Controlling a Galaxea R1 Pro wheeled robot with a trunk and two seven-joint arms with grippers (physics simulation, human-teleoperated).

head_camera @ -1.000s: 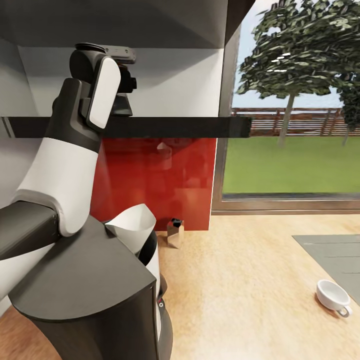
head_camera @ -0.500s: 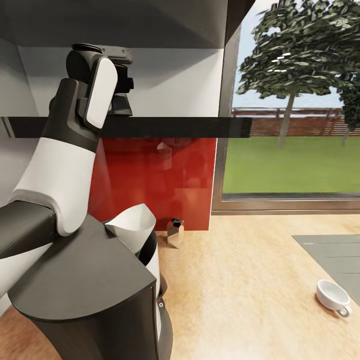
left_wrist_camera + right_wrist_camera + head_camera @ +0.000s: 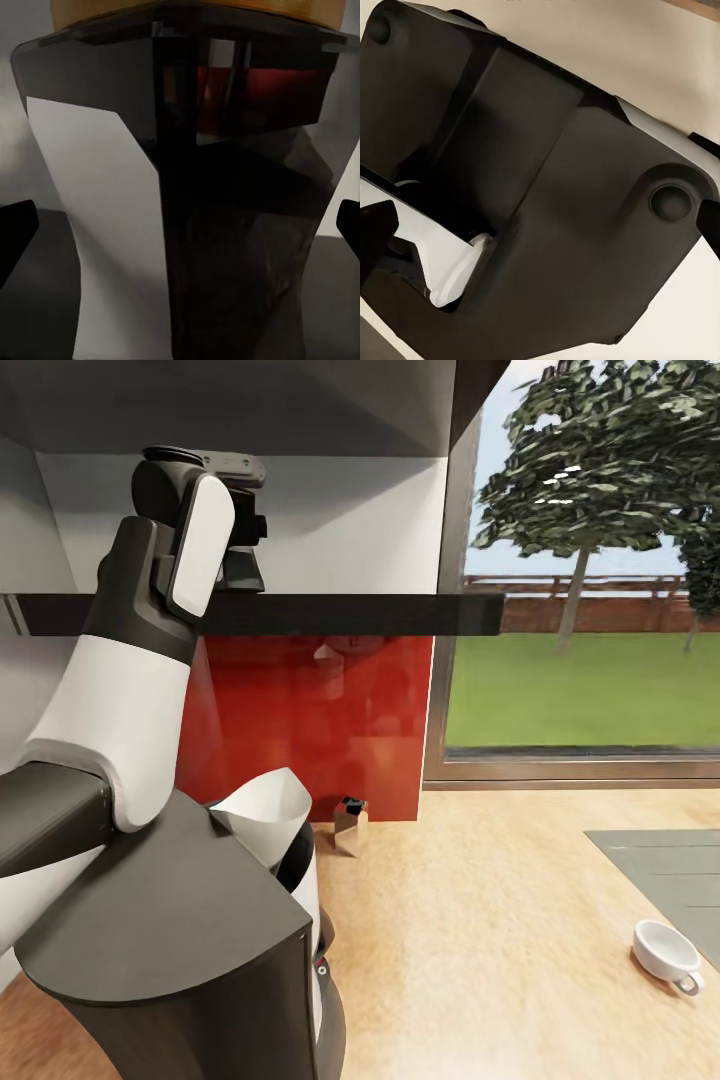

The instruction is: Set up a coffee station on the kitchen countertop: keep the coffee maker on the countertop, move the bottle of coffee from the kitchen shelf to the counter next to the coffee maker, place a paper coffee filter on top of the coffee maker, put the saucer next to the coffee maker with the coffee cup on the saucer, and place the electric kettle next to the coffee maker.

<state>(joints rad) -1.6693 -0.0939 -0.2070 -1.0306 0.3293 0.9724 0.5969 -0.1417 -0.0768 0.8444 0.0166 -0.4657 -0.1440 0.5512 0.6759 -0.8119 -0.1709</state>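
Note:
The bottle of coffee (image 3: 225, 225), a dark brown jar with an amber cap (image 3: 202, 9), looms close in the left wrist view. My left gripper (image 3: 180, 232) is open, one fingertip (image 3: 15, 240) on each side of it. In the head view my left arm (image 3: 150, 660) reaches up to the black kitchen shelf (image 3: 380, 615). The coffee maker (image 3: 180, 930) stands on the kitchen countertop (image 3: 480, 920) at the near left, with the white paper coffee filter (image 3: 265, 815) on top. The coffee cup (image 3: 665, 950) sits directly on the counter at the right. My right gripper (image 3: 540, 225) is open and holds nothing.
A grey cooktop (image 3: 670, 870) is set into the counter beside the cup. A small shiny metal item with a black top (image 3: 350, 825) stands against the red backsplash (image 3: 320, 730). An upper cabinet (image 3: 250, 400) hangs above the shelf. A window fills the right.
My left arm shifted slightly to the left at the shelf a second ago and has since held still. Nothing else moved.

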